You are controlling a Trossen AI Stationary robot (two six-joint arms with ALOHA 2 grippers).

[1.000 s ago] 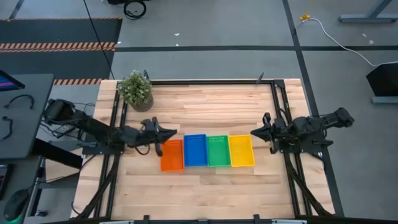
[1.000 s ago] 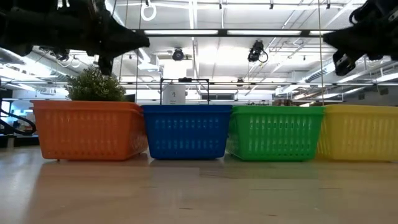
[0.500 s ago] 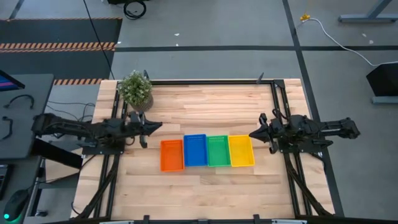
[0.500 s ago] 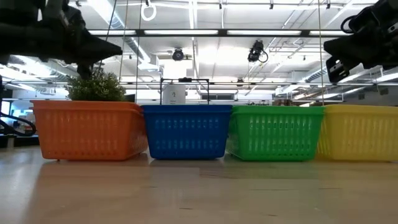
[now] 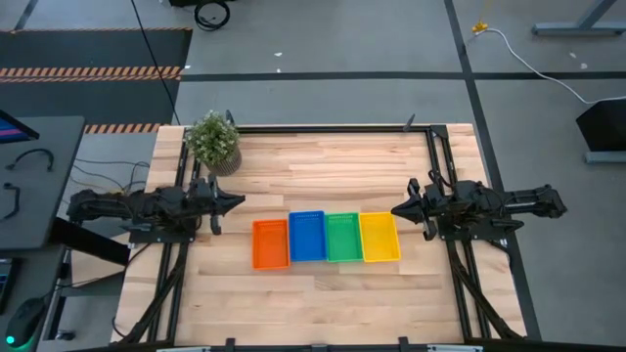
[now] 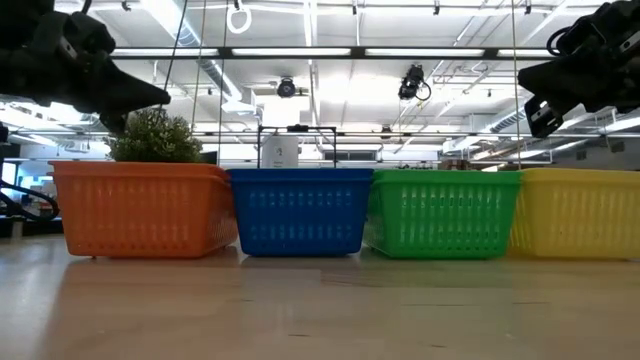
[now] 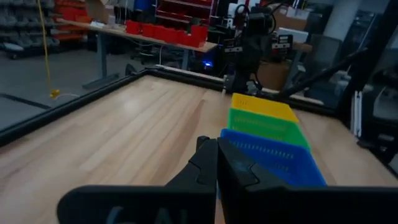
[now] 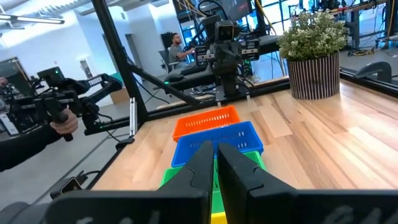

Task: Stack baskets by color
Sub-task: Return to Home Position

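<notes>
Four colours stand in one row across the middle of the table (image 5: pixel 333 171): orange basket (image 5: pixel 271 243), blue basket (image 5: pixel 306 236), green basket (image 5: pixel 343 238) and yellow basket (image 5: pixel 380 237), side by side and touching or nearly so. Bare wood lies open in front of the row and behind it, up to the plant (image 5: pixel 213 142) in the far left corner. Black rails (image 5: pixel 436 166) run along the table's left, right and far edges.

The left gripper (image 5: pixel 238 201), fingers pressed shut and holding nothing, hangs near the left rail, apart from the orange basket. The right gripper (image 5: pixel 397 209), also closed and empty, hovers just off the yellow basket's far right corner. The low view shows both well above the rims.

A second ago the left gripper was right beside the orange basket; it has since drawn back toward its base. The right arm has hardly moved in the last half second, and the baskets have not shifted.

Whether each colour is one basket or two nested cannot be told. In the low view the yellow basket is cut off at the edge and the plant is half hidden behind the orange one.
</notes>
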